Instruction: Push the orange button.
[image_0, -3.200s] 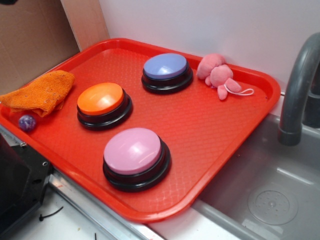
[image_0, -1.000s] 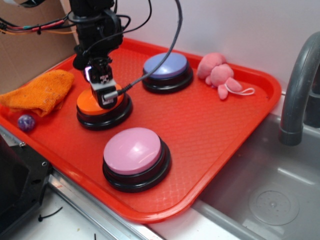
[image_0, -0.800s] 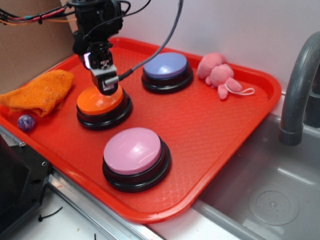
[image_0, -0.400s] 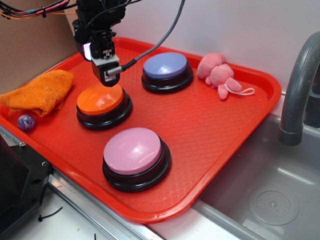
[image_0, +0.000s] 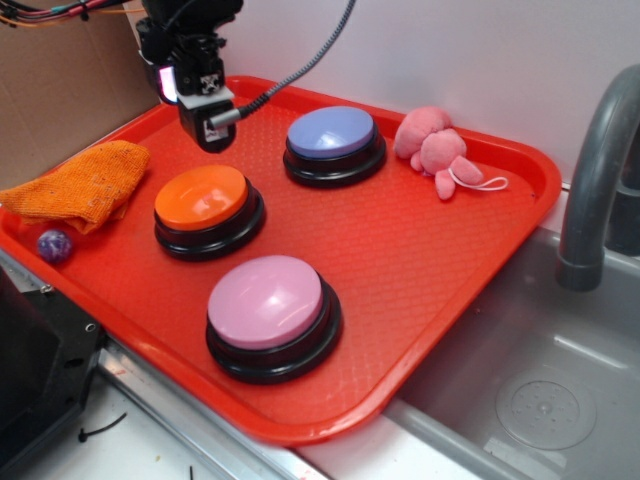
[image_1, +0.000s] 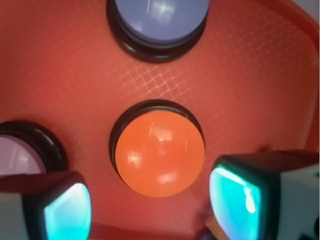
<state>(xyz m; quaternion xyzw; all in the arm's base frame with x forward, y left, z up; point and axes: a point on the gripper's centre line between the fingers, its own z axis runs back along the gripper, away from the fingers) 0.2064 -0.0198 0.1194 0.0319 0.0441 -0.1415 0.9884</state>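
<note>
While hovering: gripper (image_0: 207, 135) hangs clear above the tray (image_0: 430, 250), fingers (image_1: 65, 212) spread, gripping nothing.
Orange button (image_0: 203, 199): at 11 o'clock from the pink button (image_0: 266, 303).
Writing: none readable.

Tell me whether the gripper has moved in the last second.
Yes. The gripper has risen off the orange button, which it was touching a second ago, and now hangs above the button's far edge.
</note>
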